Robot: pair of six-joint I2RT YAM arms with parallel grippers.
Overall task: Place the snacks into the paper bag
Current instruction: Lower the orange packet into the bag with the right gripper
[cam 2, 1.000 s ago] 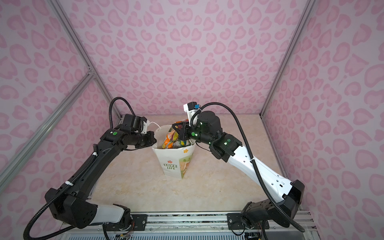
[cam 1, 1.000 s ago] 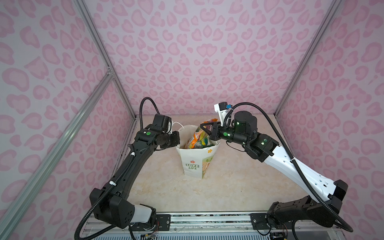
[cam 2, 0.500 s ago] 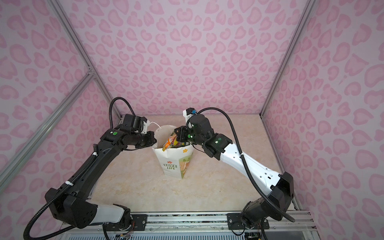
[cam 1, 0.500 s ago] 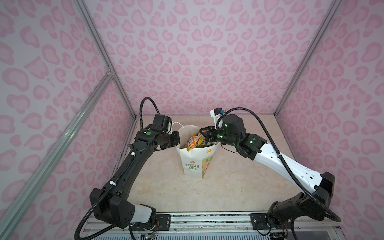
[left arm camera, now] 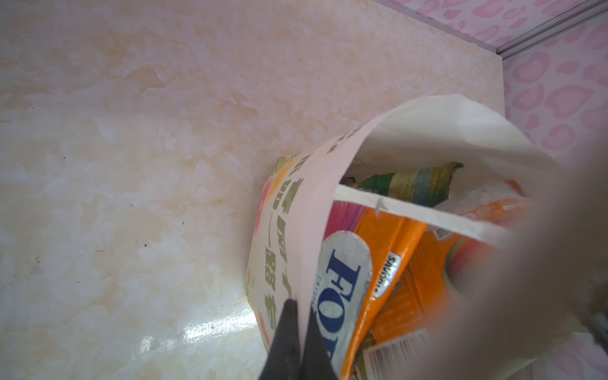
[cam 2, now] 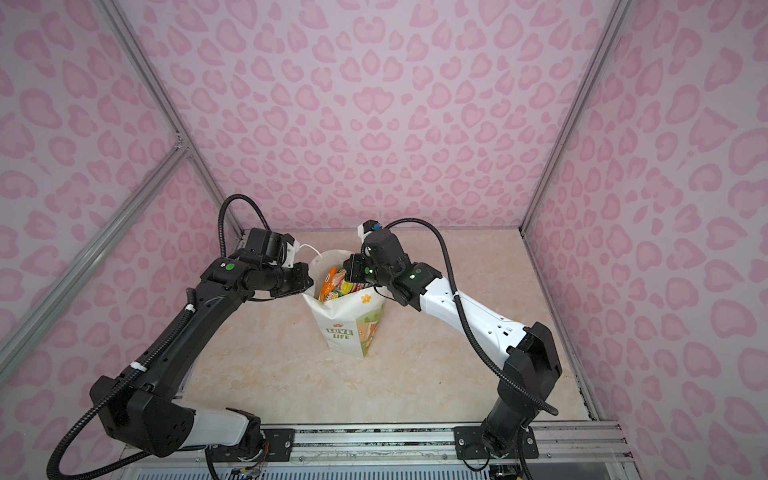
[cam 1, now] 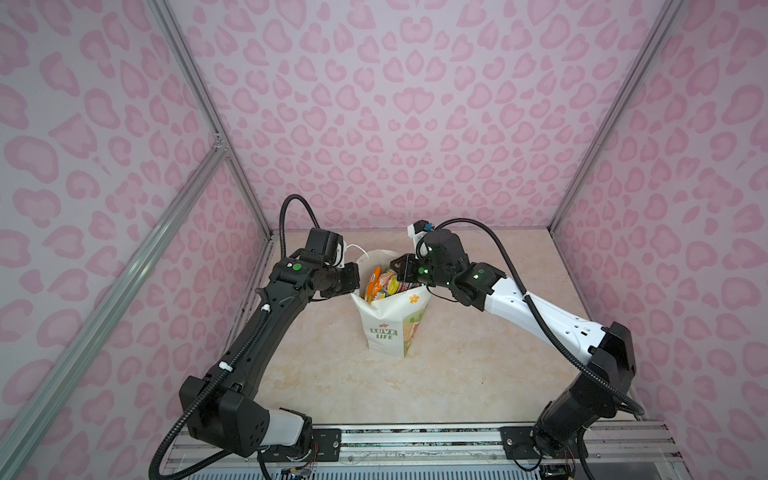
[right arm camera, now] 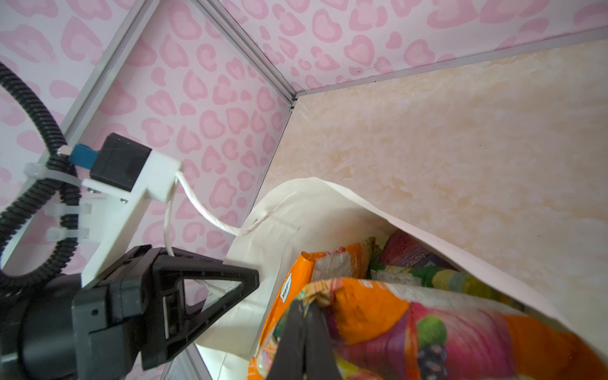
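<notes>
The white paper bag (cam 1: 390, 324) (cam 2: 349, 320) stands upright mid-table, with several snacks (cam 1: 384, 284) (cam 2: 338, 286) sticking out of its open mouth. My left gripper (cam 1: 355, 276) (left arm camera: 301, 306) is shut on the bag's rim (left arm camera: 316, 210) at its left side. An orange FOX'S packet (left arm camera: 342, 279) lies just inside. My right gripper (cam 1: 397, 270) (right arm camera: 304, 306) is shut on the crinkled edge of an orange and purple snack packet (right arm camera: 378, 306) held in the bag's mouth. Green and purple packets lie deeper. The bag's bottom is hidden.
The bag's white cord handle (right arm camera: 204, 210) loops up against the left wrist's camera mount (right arm camera: 144, 184). Pink patterned walls close in the marble tabletop (cam 1: 457, 374) on three sides. A metal rail (cam 1: 415, 440) runs along the front edge.
My right gripper has moved left and down with the orange packet, from above the bag's right edge into its mouth. The left arm and the bag have stayed still.
</notes>
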